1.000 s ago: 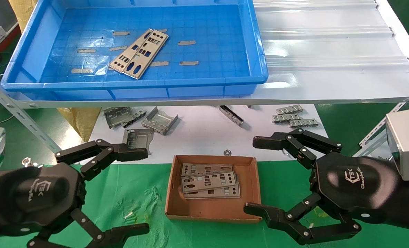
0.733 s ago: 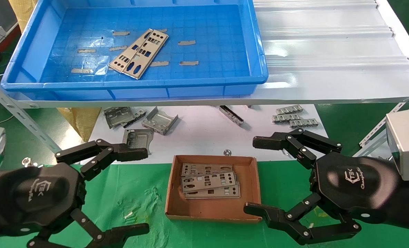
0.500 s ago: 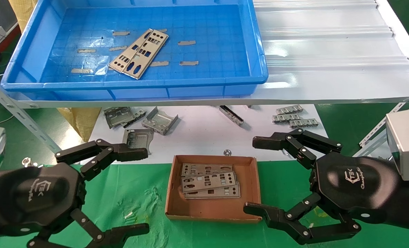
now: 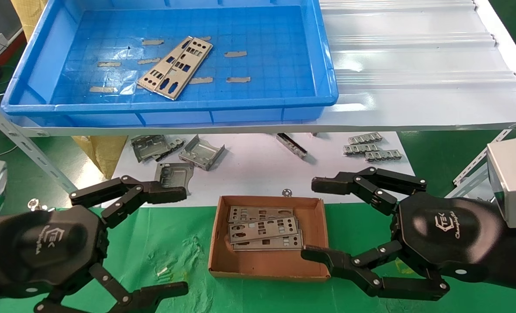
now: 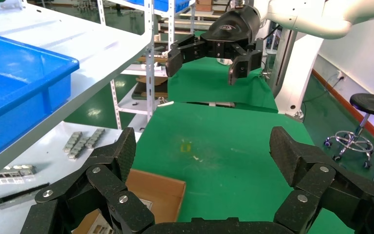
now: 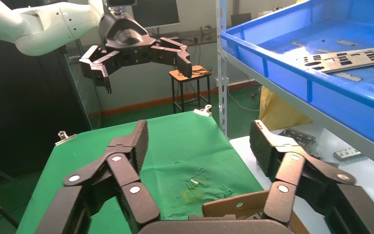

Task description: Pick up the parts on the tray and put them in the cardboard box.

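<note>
Two silvery punched plates lie askew on the floor of the blue tray (image 4: 171,106) on the upper shelf; both also show in the right wrist view, the plates (image 6: 350,57) and the tray (image 6: 292,73). The cardboard box (image 4: 268,265) sits on the green cloth and holds a stack of plates (image 4: 264,230). My right gripper (image 4: 313,219) is closing and empty, its fingertips at the box's right edge. My left gripper (image 4: 180,241) is open and empty, left of the box. The box's corner shows in the left wrist view (image 5: 158,187) and its wall in the right wrist view (image 6: 233,207).
Grey bent brackets (image 4: 201,152) and ridged metal strips (image 4: 373,148) lie on the white sheet under the shelf. A white corrugated sheet (image 4: 414,65) lies right of the tray. A slanted metal shelf strut (image 4: 23,143) stands at the left. A small washer (image 4: 287,191) lies behind the box.
My right gripper has closed a little, and its fingertips are still at the box's right edge. The left gripper and the plates have not moved.
</note>
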`<state>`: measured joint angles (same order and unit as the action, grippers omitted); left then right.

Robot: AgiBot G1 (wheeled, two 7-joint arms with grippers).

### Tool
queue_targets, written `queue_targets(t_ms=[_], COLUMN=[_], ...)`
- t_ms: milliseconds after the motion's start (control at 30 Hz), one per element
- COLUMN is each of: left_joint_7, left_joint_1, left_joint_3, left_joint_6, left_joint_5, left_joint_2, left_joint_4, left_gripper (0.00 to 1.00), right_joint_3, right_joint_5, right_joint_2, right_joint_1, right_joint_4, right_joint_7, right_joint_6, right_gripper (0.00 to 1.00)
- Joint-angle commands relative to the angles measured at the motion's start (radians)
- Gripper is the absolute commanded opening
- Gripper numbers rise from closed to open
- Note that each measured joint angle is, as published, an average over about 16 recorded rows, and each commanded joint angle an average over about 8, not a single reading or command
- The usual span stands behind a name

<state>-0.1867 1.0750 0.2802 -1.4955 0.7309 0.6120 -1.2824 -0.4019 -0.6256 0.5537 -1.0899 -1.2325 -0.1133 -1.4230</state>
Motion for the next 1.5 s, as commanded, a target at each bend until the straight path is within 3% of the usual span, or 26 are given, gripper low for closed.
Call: queue_targets(t_ms=[33, 933, 1200, 1500], left_joint_7=[0.000, -0.016, -0.108, -0.112], left_joint_1=[0.000, 0.039, 0.310, 0.693], left_joint_3=[0.000, 0.006, 0.074, 0.208], left_joint_6=[0.000, 0.024, 0.100, 0.156], left_joint_5=[0.000, 0.030, 0.204, 0.483], left_joint_2=[0.000, 0.005, 0.099, 0.314], left_joint_4=[0.000, -0.008, 0.070, 0.457], left_gripper=[1.00, 1.00, 1.00, 1.00], right_joint_3=[0.000, 0.000, 0.000, 0.000], right_joint_5=[0.000, 0.000, 0.000, 0.000], right_joint_2=[0.000, 0.000, 0.000, 0.000], right_joint_1=[0.000, 0.000, 0.000, 0.000], right_joint_4=[0.000, 0.000, 0.000, 0.000], right_joint_7=[0.000, 0.000, 0.000, 0.000], right_joint_6=[0.000, 0.000, 0.000, 0.000], right_gripper=[0.00, 0.00, 0.00, 0.00])
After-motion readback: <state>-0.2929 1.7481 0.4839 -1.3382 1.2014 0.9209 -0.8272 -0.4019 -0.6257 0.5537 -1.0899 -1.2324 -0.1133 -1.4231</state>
